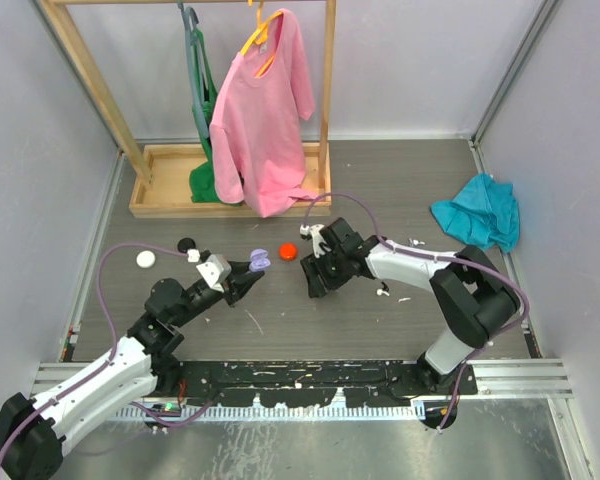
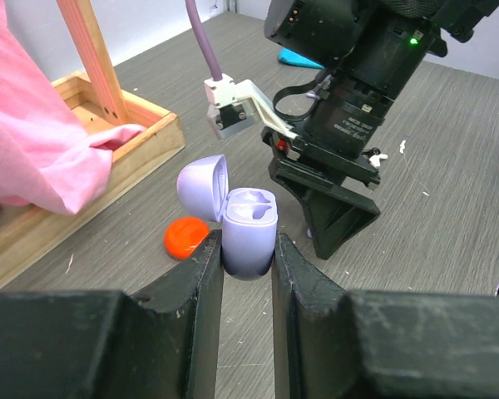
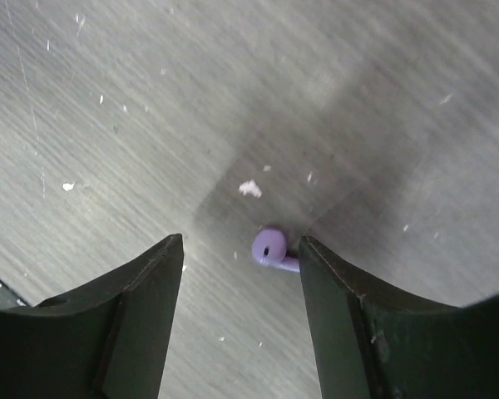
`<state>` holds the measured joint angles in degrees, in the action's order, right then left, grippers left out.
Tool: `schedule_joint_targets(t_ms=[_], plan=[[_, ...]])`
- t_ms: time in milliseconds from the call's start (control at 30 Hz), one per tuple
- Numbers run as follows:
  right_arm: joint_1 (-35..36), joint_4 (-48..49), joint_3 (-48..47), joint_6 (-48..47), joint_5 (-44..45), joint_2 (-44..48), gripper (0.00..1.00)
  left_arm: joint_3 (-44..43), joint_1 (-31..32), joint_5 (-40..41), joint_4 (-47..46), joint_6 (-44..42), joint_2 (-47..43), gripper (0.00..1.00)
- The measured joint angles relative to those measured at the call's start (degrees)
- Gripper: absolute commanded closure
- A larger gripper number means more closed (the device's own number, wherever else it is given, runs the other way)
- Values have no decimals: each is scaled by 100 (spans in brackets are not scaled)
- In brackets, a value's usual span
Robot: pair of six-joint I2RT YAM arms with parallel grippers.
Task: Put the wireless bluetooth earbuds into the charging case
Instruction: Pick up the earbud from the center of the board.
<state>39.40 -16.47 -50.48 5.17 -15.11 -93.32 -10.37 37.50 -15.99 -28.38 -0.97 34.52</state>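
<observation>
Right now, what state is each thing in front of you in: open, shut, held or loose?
Left gripper: shut on the lilac case.
Right gripper: open, straddling the lilac earbud.
Lilac case: lid open, sockets look empty, held upright.
Lilac earbud: loose, not yet gripped.
Red case: shut, lying flat.
Pink shirt: hanging up.
Blue cloth: crumpled in a heap.

The case (image 2: 248, 241) is smooth glossy plastic (the earbud (image 3: 269, 248) likewise), the table (image 2: 449, 208) matt, wood-grained.

Table (image 3: 108, 100) bears earbud (image 3: 270, 248) between fingers of right hand (image 3: 241, 240); left hand (image 2: 247, 249) holds charging case (image 2: 248, 237).
</observation>
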Motion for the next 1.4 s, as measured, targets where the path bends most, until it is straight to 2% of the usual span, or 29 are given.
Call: schedule_joint_targets(t_ms=[367, 433, 733, 967, 1400], plan=[[538, -407, 280, 411, 164, 350, 45, 0, 0, -50, 7, 0, -39, 100], [636, -479, 269, 446, 372, 369, 48, 0, 0, -50, 7, 0, -68, 100], [688, -734, -9, 577, 1263, 636, 49, 0, 0, -50, 24, 0, -81, 100], [688, -748, -214, 623, 1445, 417, 56, 0, 0, -50, 42, 0, -118, 100], [662, -804, -352, 841, 1613, -55, 59, 0, 0, -50, 83, 0, -111, 100]])
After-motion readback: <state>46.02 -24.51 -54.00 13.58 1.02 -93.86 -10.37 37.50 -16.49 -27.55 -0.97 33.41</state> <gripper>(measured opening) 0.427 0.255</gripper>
